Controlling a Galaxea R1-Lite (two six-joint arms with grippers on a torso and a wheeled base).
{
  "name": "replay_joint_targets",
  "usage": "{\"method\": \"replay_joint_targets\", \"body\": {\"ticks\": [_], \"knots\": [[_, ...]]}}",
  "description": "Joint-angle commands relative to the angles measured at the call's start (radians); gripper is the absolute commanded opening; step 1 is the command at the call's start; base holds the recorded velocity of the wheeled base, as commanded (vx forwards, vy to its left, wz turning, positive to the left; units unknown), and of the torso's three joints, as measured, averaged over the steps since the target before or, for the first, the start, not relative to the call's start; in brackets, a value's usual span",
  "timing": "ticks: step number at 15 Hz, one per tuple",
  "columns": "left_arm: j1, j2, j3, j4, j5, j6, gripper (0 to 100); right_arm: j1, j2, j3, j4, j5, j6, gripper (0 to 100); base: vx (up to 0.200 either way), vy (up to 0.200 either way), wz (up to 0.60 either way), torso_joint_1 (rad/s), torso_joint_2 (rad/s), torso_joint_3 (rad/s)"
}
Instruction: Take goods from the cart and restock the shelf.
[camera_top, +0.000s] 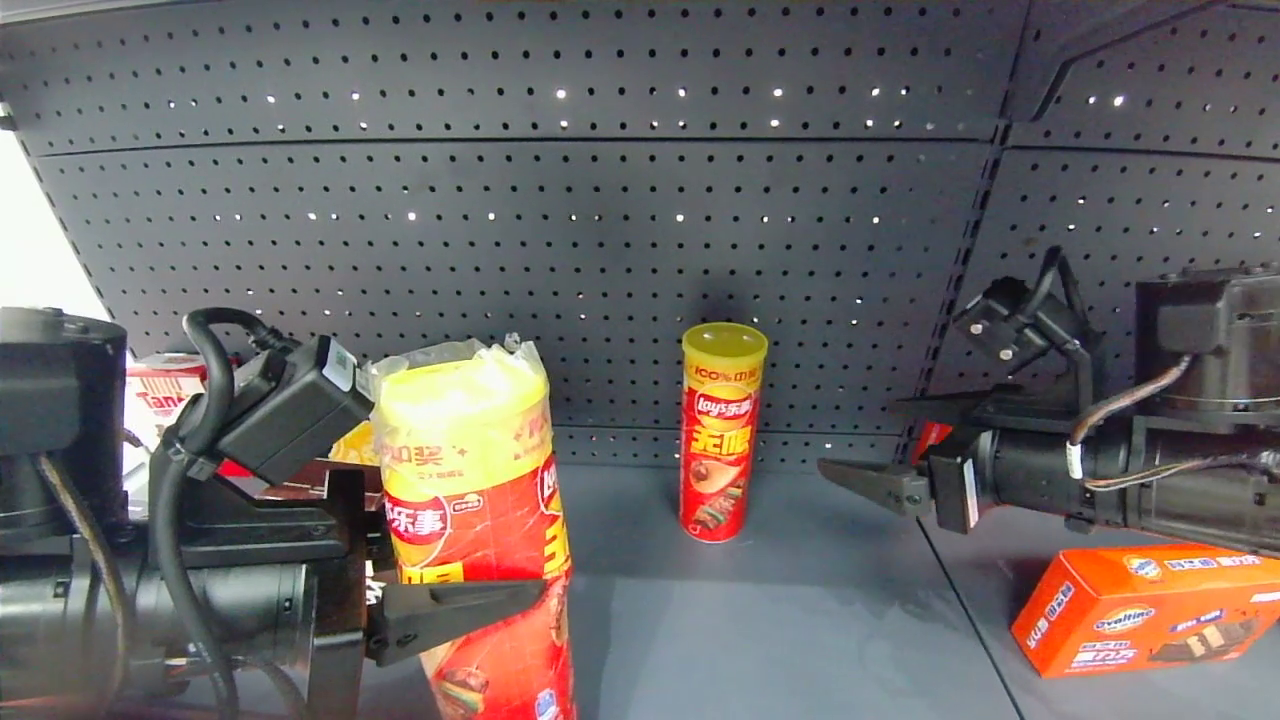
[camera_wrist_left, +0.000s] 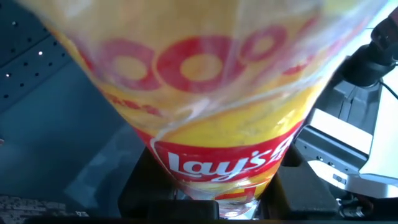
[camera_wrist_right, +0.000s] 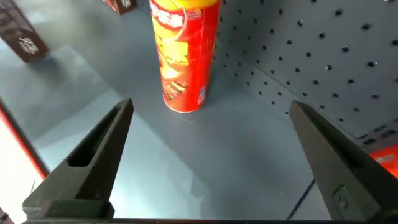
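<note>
Grasping step: the wrapped chip pack (camera_top: 468, 470) is held upright over the near left of the shelf (camera_top: 800, 620), clenched in the left tool (camera_top: 470, 600), while the right tool (camera_wrist_right: 211, 109) is spread wide and empty at the right, facing the single chip can (camera_top: 722, 440) at the far centre. The next move is judged to call for the pack to be kept still while the right tool moves in to that can and closes on it.
</note>
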Motion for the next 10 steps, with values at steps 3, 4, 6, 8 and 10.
{"method": "replay_joint_targets", "body": {"ticks": [3,4,6,8,10], "knots": [[-0.001,0.001,0.002,0.000,-0.001,0.000,0,-0.004,0.131,-0.012,-0.146,0.071,-0.001,100,0.000,0.000,0.00,0.000,0.00,0.000],[-0.001,0.001,0.002,0.000,-0.001,0.000,0,-0.024,0.160,-0.018,-0.208,0.139,-0.001,100,0.000,0.000,0.00,0.000,0.00,0.000],[0.001,0.001,0.002,0.000,-0.001,0.000,0,-0.041,0.218,-0.052,-0.263,0.194,-0.002,100,0.000,0.000,0.00,0.000,0.00,0.000],[0.002,0.000,0.004,0.000,0.001,0.000,0,-0.039,0.252,-0.072,-0.269,0.202,-0.001,100,0.000,0.000,0.00,0.000,0.00,0.000],[0.002,0.000,0.001,0.000,0.001,0.000,0,-0.039,0.299,-0.091,-0.309,0.238,-0.001,100,0.000,0.000,0.00,0.000,0.00,0.000]]}}
